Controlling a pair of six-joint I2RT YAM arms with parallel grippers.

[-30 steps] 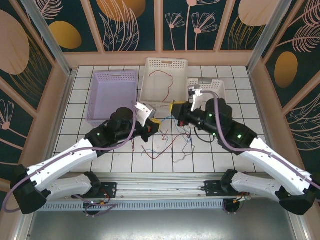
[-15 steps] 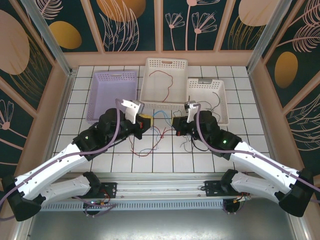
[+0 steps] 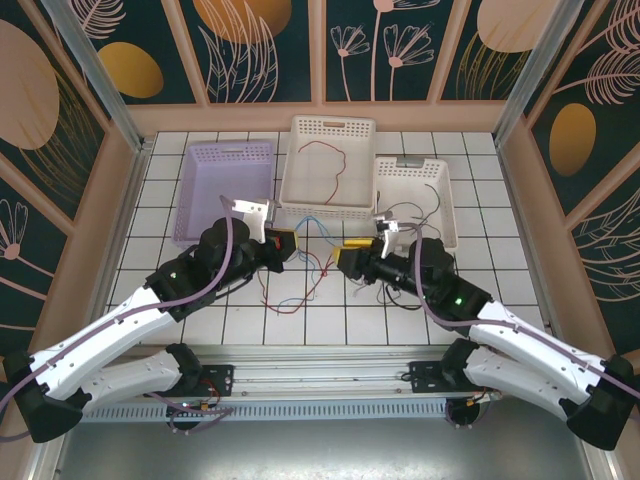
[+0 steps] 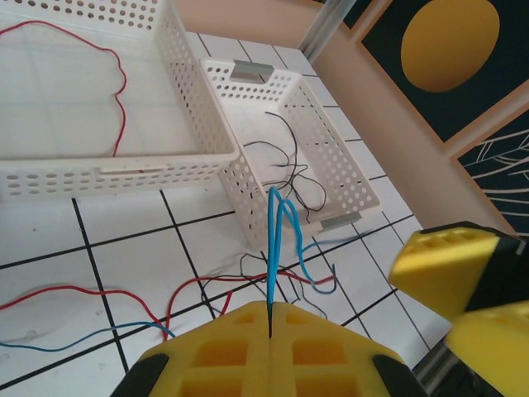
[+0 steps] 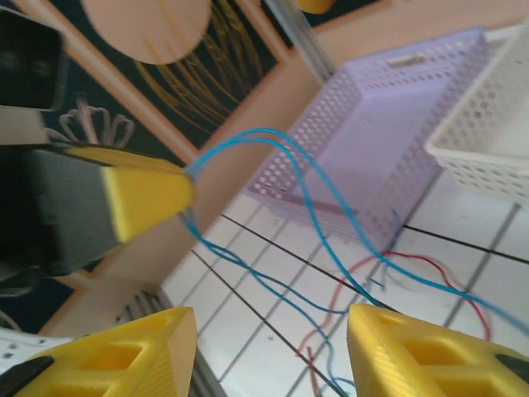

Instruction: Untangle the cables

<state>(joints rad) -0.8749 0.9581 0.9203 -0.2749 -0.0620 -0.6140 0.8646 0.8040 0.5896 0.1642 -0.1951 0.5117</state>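
Checking in from the top cam: both arms are angling in toward the middle of the white tiled table [image 3: 150,230], with the two grippers nearly nose to nose.

The left gripper [image 4: 271,313] is pinching a blue cable [image 4: 278,236], with its yellow fingers pressed flat together on it. On its wrist cam the cable is standing up out of the tips as a narrow loop heading toward 12 o'clock, then dropping back down to the tiles.

The right gripper [image 5: 273,351] is sitting just at 3 o'clock of the left one and pointing back at it. Its jaws are standing apart with nothing clamped. On its own cam the blue strands are crossing the view between the two fingers, but I can't tell if they're touching either one.

The rest of the tangle is lying loose on the tiles around the two grippers. A red cable [image 4: 87,289] is curling around at roughly 6 o'clock of the left gripper, with more blue running alongside it.

Past all that, three baskets are lining up along the far side of the table:
- A lilac basket [image 3: 230,148] is sitting at 11 o'clock.
- A large white basket [image 3: 333,122] at 12 o'clock is holding a second red cable [image 4: 124,87].
- A small white basket [image 3: 395,185] at 1 o'clock, right beside the large one, is holding a few thin black cables [image 4: 289,169] lying loosely coiled.
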